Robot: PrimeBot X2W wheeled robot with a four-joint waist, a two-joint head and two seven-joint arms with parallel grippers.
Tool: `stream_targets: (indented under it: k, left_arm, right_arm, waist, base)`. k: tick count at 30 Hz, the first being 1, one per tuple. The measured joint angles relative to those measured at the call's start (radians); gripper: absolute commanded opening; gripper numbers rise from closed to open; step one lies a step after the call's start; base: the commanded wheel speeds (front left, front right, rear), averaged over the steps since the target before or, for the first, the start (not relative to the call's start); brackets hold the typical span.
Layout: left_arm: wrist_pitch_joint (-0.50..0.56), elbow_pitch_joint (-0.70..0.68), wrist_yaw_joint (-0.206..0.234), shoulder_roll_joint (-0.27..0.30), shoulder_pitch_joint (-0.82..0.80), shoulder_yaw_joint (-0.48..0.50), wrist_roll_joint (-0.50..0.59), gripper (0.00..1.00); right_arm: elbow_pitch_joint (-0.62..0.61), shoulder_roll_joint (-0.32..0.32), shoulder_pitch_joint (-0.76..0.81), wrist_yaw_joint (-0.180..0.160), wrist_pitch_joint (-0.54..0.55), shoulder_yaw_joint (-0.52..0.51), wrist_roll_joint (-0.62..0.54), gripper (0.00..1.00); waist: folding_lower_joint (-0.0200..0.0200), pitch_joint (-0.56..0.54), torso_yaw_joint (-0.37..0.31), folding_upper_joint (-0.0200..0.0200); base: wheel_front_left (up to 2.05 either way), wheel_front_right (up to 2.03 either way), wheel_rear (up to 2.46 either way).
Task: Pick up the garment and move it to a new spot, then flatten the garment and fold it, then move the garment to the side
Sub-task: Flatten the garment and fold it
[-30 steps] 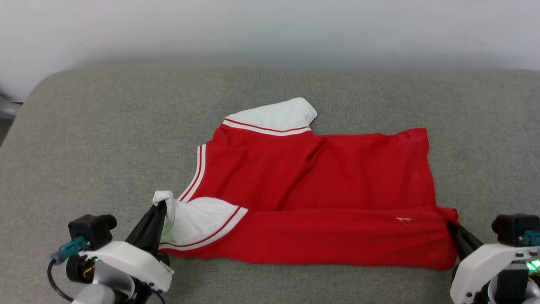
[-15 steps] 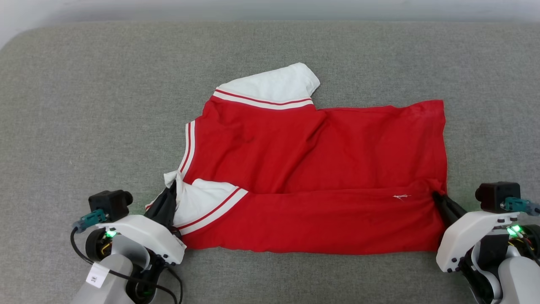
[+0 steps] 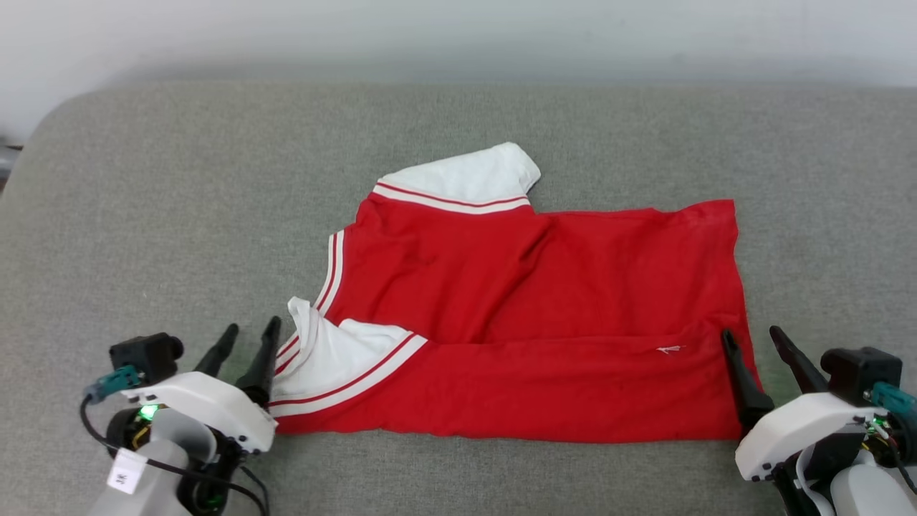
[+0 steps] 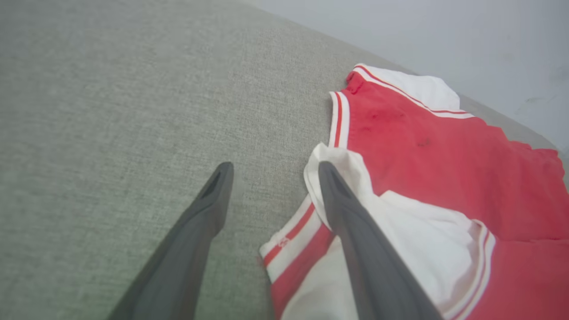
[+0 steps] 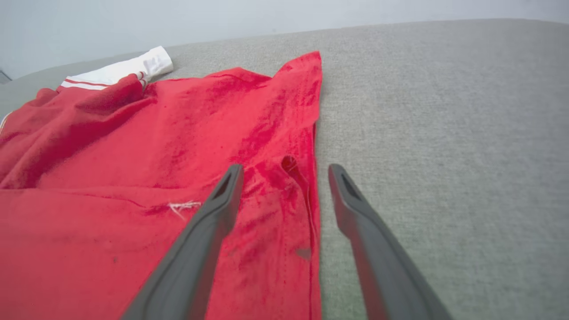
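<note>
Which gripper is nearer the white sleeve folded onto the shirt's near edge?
Left. The left gripper stands open beside that sleeve; the right gripper is open at the opposite end of the garment.

Bare grey cushion (image 3: 179,215) lies open across the left, upper and right parts of the head view. The garment (image 3: 537,301) covers the centre. The wall (image 3: 458,36) closes the top edge. The left end effector (image 3: 252,325) and right end effector (image 3: 751,332) occupy the lower corners.
</note>
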Motion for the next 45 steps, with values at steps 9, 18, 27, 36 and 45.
stream_targets:
  k: [9, 18, 27, 36, 45]
  left_arm:
    - [0.177, -0.052, 0.003, 0.090, 0.019, -0.007, -0.043, 1.00]
    - [0.543, -0.288, 0.057, 0.223, 0.103, -0.020, -0.180, 1.00]
    - [0.710, -0.423, 0.170, 0.270, 0.154, -0.039, -0.230, 1.00]
    - [0.763, -0.359, 0.166, 0.241, 0.123, -0.073, -0.234, 0.00]
    - [0.680, -0.306, 0.122, 0.194, 0.118, -0.082, -0.220, 0.00]
  right_arm:
    - [-0.089, 0.043, 0.068, 0.000, -0.021, -0.048, -0.028, 1.00]
    - [-0.178, 0.079, 0.126, 0.000, 0.016, -0.082, -0.047, 1.00]
    - [-0.222, 0.098, 0.123, 0.000, 0.041, -0.081, -0.046, 1.00]
    - [-0.224, 0.103, 0.114, 0.000, 0.072, -0.084, -0.029, 1.00]
    - [-0.236, 0.054, 0.114, 0.000, 0.293, -0.100, 0.069, 1.00]
  waist:
    - [0.0000, -0.066, -0.016, 0.0000]
    - [-0.0002, -0.080, -0.035, 0.0000]
    - [-0.0001, -0.029, -0.063, 0.0000]
    - [-0.0004, 0.020, -0.096, 0.0001]
    - [-0.0001, 0.000, -0.082, 0.0000]
  base:
    - [0.00, 0.00, 0.00]
    - [0.00, 0.00, 0.00]
    - [0.00, 0.00, 0.00]
    - [0.00, 0.00, 0.00]
    - [0.00, 0.00, 0.00]
